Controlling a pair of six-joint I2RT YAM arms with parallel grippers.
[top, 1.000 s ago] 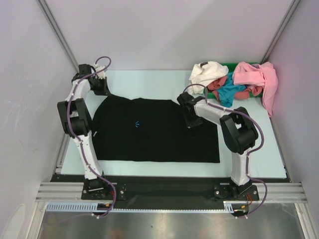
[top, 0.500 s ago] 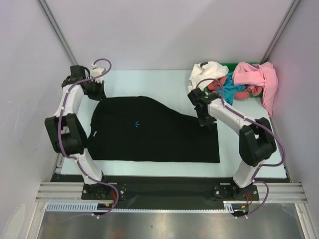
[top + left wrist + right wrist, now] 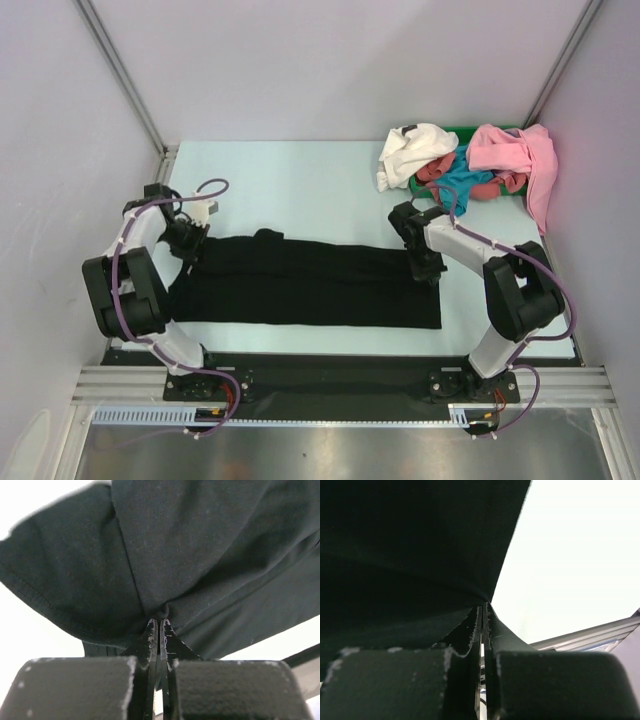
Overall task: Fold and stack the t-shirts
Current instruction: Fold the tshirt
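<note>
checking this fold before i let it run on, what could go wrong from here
1. The left end effector and the right end effector each pinch the black t-shirt only at their very fingertips. The cloth might slip out and the fold fall open.
2. The shirt's far edge looks bunched near its left end in the top view, so the fold may land crooked or creased.

One t-shirt (image 3: 310, 285) in front, shirt heap (image 3: 470, 165) behind, rightward
</note>
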